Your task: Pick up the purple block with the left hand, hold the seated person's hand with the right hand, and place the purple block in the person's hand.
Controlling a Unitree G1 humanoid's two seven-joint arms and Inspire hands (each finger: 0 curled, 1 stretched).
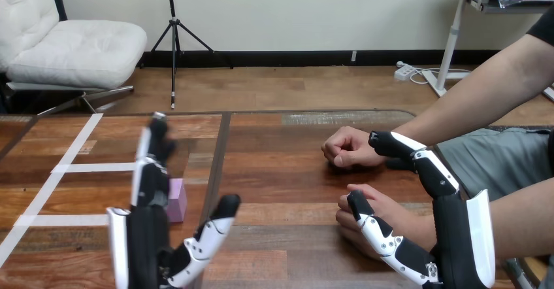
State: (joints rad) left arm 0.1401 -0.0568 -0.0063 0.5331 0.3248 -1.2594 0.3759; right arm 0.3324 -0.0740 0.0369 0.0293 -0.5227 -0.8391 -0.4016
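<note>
1. Head view: the left robot hand (147,230) is seen low at the left of the bench (281,171), raised with its back to the camera. Its fingers are stretched straight, pointing away across the bench, and its thumb is spread wide to the right. Nothing is held in it.
2. The purple block (177,201) is set on the bench just beside the left robot hand, on the right of its fingers and beyond the spread thumb. Part of the block is hidden by the fingers, so whether block and hand touch cannot be told.
3. The right robot hand (451,217) is seen at the lower right, also spread, with fingers bent inward to the left and thumb held well apart from them.
4. 2 hands of the person are rested on the bench at the right. The person's nearer hand (375,205) is overlapped by the right robot hand's thumb, while the palm is placed over that wrist.
5. The person's farther hand (347,148) is closed in a fist, and the right robot hand's fingers reach to just beside its wrist.
6. No curl of fingers or thumb round either wrist is seen.
7. White tape lines (72,168) are laid on the bench at the left.
</note>
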